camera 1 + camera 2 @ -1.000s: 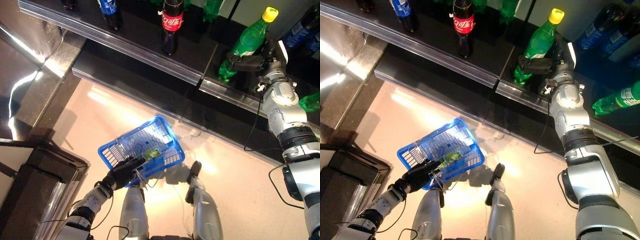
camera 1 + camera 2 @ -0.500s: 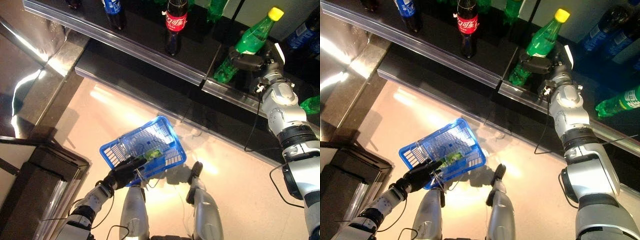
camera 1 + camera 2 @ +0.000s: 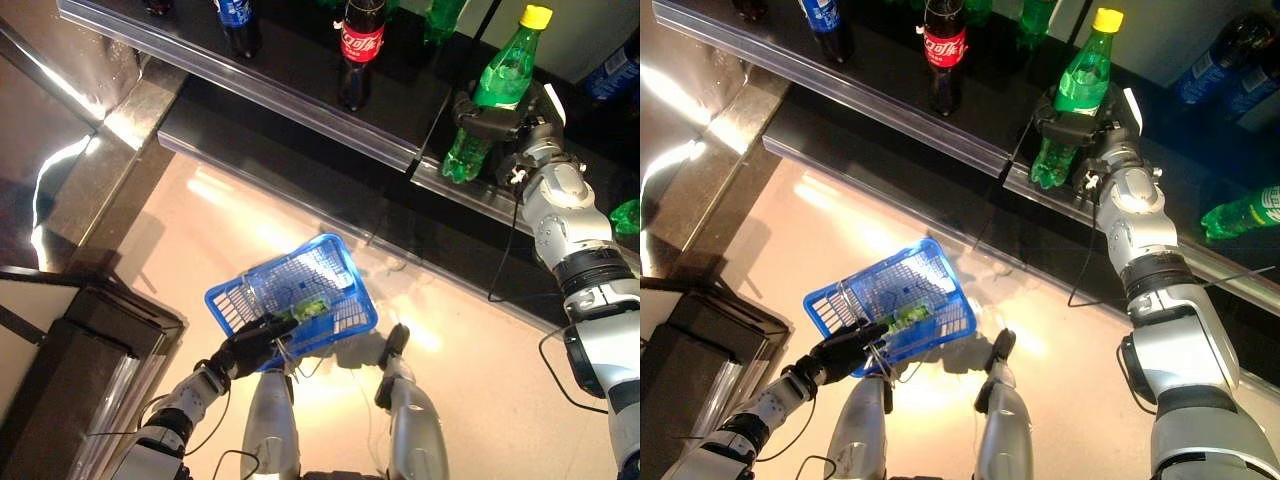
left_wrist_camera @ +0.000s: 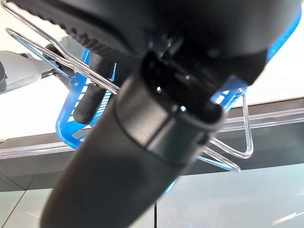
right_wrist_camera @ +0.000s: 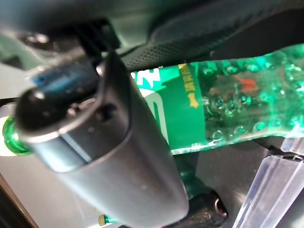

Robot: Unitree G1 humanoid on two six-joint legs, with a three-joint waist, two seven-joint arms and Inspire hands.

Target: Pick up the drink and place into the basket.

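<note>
Gripping the green bottle (image 3: 492, 97) at the shelf edge (image 3: 300, 110), the right hand (image 3: 500, 122) is wrapping its fingers round the lower body.

Standing nearly upright, the bottle is pointing its yellow cap up and away, long axis leaning slightly. Well apart, down toward the robot's left, the blue basket (image 3: 340, 318) is hanging by its wire handle, which the left hand (image 3: 255, 345) is clasping; a small green item is already lying inside.

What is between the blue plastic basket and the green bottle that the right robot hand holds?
In the left eye view, bare pale floor and the shelf's clear front rail separate the blue plastic basket from the green bottle.
</note>
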